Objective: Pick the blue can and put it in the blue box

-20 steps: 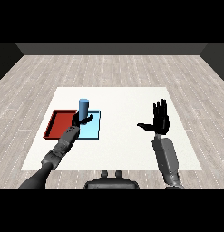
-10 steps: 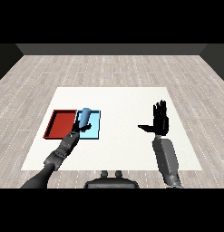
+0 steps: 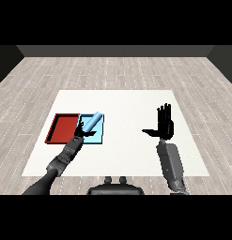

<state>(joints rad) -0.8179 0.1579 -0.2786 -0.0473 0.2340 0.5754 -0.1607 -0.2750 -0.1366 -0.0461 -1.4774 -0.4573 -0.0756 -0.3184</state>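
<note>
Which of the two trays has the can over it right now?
The light blue tray, the right one of the pair. The blue can lies tilted across it by the left hand; the red tray beside it holds nothing.

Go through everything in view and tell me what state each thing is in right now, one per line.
Blue can: tilted, over the light blue tray, at the left hand.
Light blue tray: flat on the table.
Red tray: nothing in it.
Left hand: at the can's lower end.
Right hand: open, raised, holding nothing.
</note>
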